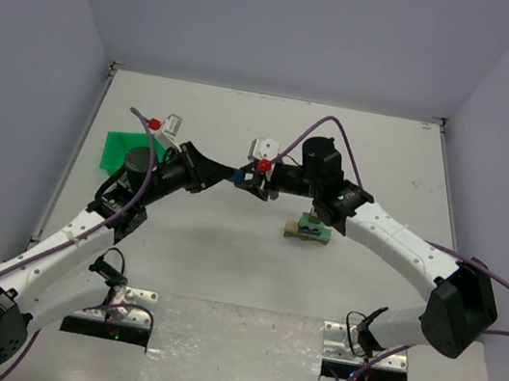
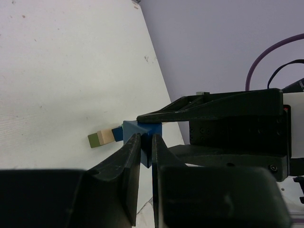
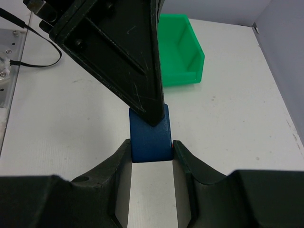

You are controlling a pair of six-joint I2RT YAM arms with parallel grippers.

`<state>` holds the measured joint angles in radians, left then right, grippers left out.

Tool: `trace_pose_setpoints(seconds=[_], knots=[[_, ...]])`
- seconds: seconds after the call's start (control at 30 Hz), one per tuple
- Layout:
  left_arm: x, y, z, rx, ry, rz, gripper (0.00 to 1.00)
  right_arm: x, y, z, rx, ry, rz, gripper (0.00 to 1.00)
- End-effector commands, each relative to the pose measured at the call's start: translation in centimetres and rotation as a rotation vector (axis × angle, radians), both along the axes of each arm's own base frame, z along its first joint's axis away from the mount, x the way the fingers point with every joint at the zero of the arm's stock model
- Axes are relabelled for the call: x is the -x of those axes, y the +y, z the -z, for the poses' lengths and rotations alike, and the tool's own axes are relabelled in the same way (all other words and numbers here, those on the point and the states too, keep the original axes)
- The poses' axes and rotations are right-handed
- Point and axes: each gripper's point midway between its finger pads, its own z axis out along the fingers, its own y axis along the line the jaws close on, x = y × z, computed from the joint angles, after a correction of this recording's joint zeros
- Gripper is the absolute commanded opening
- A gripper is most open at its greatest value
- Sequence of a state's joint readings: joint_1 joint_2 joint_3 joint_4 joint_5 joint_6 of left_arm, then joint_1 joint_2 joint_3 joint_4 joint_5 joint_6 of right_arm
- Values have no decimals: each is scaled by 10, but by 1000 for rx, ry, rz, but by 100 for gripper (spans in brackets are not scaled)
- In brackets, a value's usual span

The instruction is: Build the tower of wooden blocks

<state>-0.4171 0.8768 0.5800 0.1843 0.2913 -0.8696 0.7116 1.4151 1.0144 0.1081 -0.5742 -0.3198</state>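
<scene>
Pale grey walls (image 1: 283, 19) enclose the white table (image 1: 221, 273) on three sides. We see both arms reaching inward so that their tips meet above the middle of the table.

The left gripper (image 2: 146, 141) has its jaws drawn narrow and pinches one end of a blue block (image 2: 148, 129). The right gripper (image 3: 151, 148) clamps the same blue block from the opposite side. In the right wrist view both finger pads (image 3: 124, 156) press flat against the block's faces, and the left gripper's dark tip overlaps the block's upper edge. The block is held clear of the table surface.

The wood block tower (image 1: 308, 227) stands on the table just right of centre, beside the meeting point. The right arm partly covers it. We make out a tan bar at its base, a green block above, and blue pieces at the front.

A green plastic bin (image 1: 120, 151) sits on the left part of the table, behind the left arm and well apart from the tower.
</scene>
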Motion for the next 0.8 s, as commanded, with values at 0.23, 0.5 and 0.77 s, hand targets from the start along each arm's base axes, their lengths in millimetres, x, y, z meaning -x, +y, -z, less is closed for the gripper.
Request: trace_pose_setpoints(seconds=[0.23, 0.5, 0.77], knots=[[-4, 3, 0, 15, -20, -26, 0, 15, -8, -52, -94, 14, 32, 0], [-9, 7, 11, 0, 5, -63, 0, 28, -11, -56, -53, 45, -17, 0], [-17, 14, 19, -28, 21, -115, 6, 27, -23, -46, 67, 79, 13, 0]])
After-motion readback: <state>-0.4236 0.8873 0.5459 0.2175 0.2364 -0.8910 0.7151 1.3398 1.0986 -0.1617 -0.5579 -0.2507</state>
